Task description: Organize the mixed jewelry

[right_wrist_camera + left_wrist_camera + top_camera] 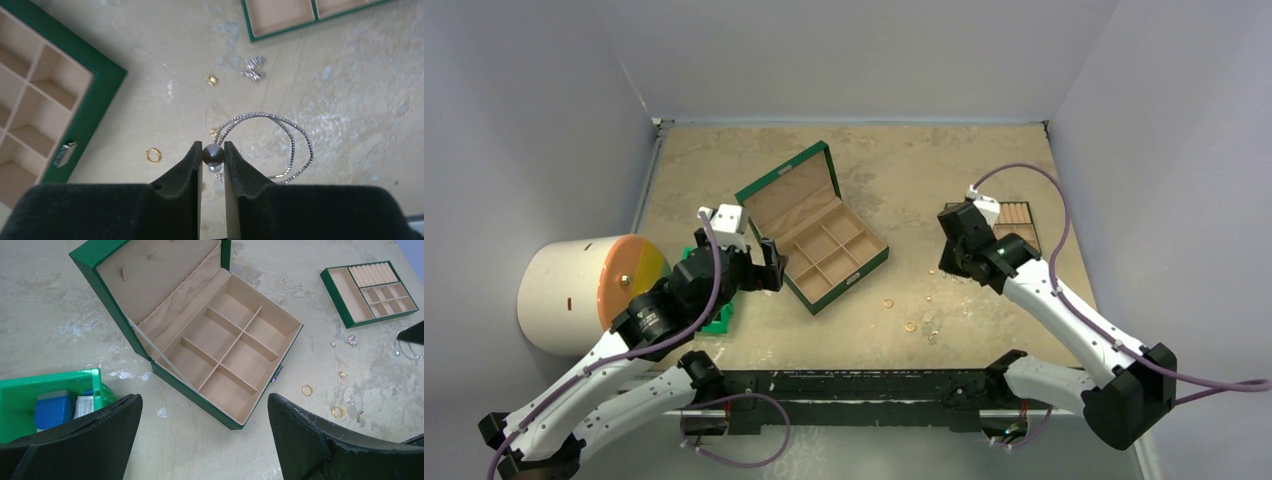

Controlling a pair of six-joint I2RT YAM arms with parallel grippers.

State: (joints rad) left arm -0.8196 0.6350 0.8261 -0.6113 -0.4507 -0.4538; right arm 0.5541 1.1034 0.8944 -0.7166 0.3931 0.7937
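The mixed jewelry lies loose on the table between the open green box (pixel 864 262) and the small green tray (pixel 1022 215). In the right wrist view I see a gold ring (pixel 153 155), a looped silver chain (pixel 295 135), a small gold piece (pixel 211 79) and a silver piece (pixel 252 70). My right gripper (pixel 213 150) is shut on a dark grey bead (pixel 213 154) with a small clear bead hanging under it. My left gripper (pixel 204 405) is open and empty, at the left side of the box (pixel 165 371). Two gold rings (pixel 307 389) lie to the right of the box.
A green plastic bin (pixel 50 382) holding a blue item stands at the left, next to my left gripper (pixel 759 265). A white cylinder with an orange and yellow face (pixel 574 290) lies at the far left. The tray (pixel 345 315) has cushion rolls and small compartments.
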